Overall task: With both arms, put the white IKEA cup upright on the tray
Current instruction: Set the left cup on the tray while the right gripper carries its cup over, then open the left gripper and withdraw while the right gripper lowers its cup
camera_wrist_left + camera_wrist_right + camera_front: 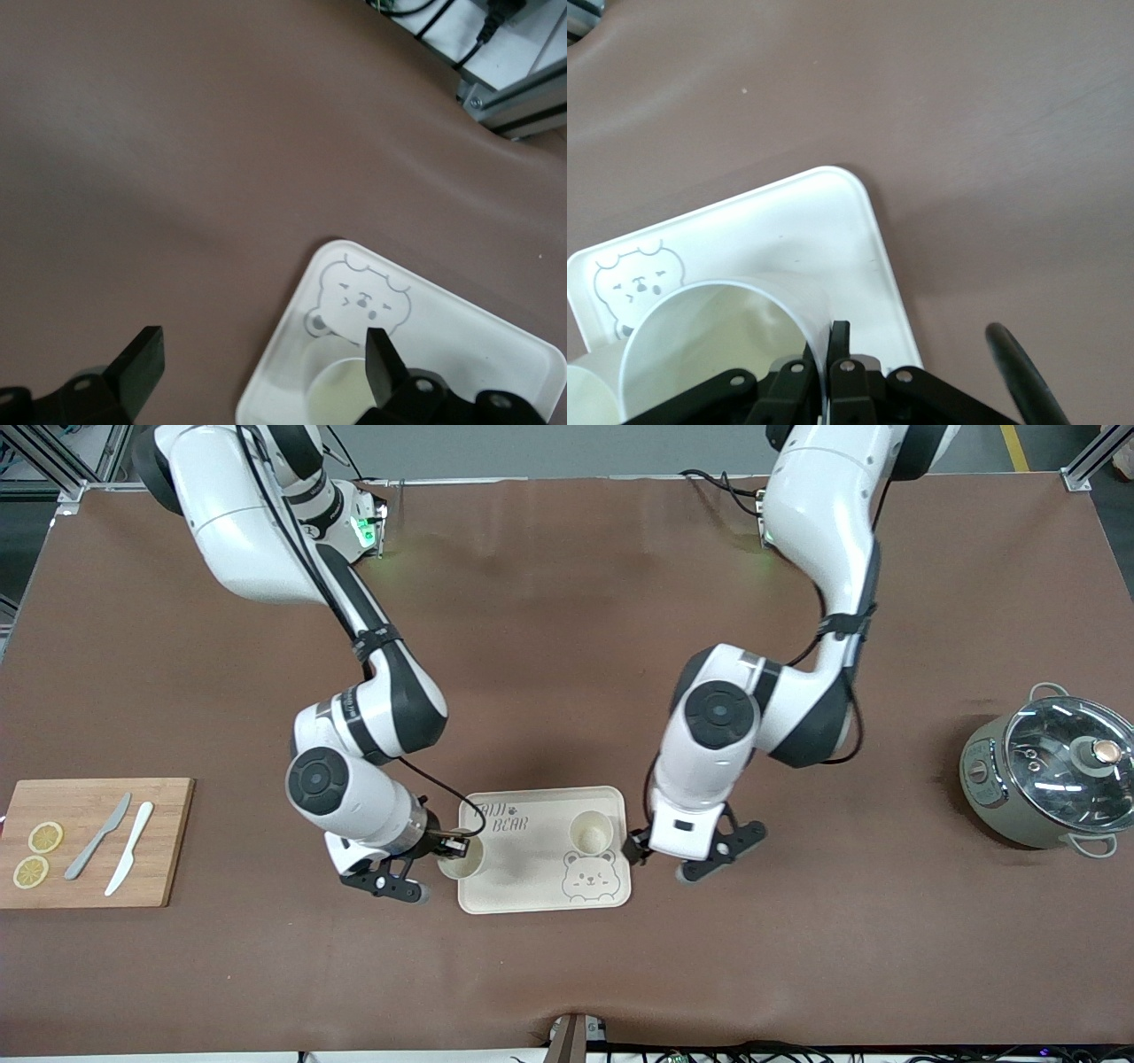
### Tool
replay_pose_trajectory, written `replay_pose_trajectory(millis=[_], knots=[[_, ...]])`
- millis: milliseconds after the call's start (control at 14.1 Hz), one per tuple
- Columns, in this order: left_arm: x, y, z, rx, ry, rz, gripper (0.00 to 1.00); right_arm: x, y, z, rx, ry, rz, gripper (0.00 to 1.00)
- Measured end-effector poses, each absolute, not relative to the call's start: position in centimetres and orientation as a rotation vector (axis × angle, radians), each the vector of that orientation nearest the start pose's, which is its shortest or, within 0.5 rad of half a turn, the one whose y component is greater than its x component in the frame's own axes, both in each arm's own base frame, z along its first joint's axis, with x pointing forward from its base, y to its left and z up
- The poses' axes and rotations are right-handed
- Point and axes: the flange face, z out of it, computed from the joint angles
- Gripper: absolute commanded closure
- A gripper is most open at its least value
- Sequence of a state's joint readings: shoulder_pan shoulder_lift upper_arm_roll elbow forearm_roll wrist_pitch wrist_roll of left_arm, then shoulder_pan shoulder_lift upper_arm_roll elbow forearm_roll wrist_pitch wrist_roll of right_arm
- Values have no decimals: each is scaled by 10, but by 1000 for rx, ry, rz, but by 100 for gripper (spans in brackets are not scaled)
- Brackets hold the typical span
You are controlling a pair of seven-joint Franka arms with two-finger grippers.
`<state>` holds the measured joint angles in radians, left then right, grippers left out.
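Note:
The cream-white tray with the bear drawing lies at the table's middle. One white cup stands upright on it, near the left arm's end. My right gripper is shut on the rim of a second white cup, held upright over the tray's edge at the right arm's end. The right wrist view shows that gripper pinching the cup wall over the tray. My left gripper is open and empty over the tray's other edge. In the left wrist view this gripper spans the tray rim beside the standing cup.
A bamboo cutting board with two lemon slices, a grey knife and a white knife lies at the right arm's end. A grey pot with a glass lid stands at the left arm's end.

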<state>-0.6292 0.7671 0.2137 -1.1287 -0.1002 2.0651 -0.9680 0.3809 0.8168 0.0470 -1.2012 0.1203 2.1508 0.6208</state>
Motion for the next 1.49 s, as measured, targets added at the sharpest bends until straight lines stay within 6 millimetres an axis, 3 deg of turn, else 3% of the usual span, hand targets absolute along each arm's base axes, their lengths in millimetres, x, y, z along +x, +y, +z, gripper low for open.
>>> replay_pose_trajectory(millis=[284,852,1208,1279,1350,1421,1492], knots=[[692,-303,411,-3105,-723,-235,0,692,345,274,-2922,425,-72,100],[681,-196,464,-3132,-505,-136,0,681,362,228,-2959,396,-111,100],[676,-130,495,-3147,-357,-84,0,680,362,221,-2972,391,-113,100],[674,-122,499,-3151,-331,-82,0,680,362,221,-2972,391,-114,74],[671,-115,504,-3155,-302,-77,0,680,362,221,-2972,392,-114,26],[668,-108,510,-3160,-265,-71,0,680,362,221,-2972,393,-114,0],[665,-100,516,-3164,-229,-61,0,681,361,221,-2973,395,-115,0]])
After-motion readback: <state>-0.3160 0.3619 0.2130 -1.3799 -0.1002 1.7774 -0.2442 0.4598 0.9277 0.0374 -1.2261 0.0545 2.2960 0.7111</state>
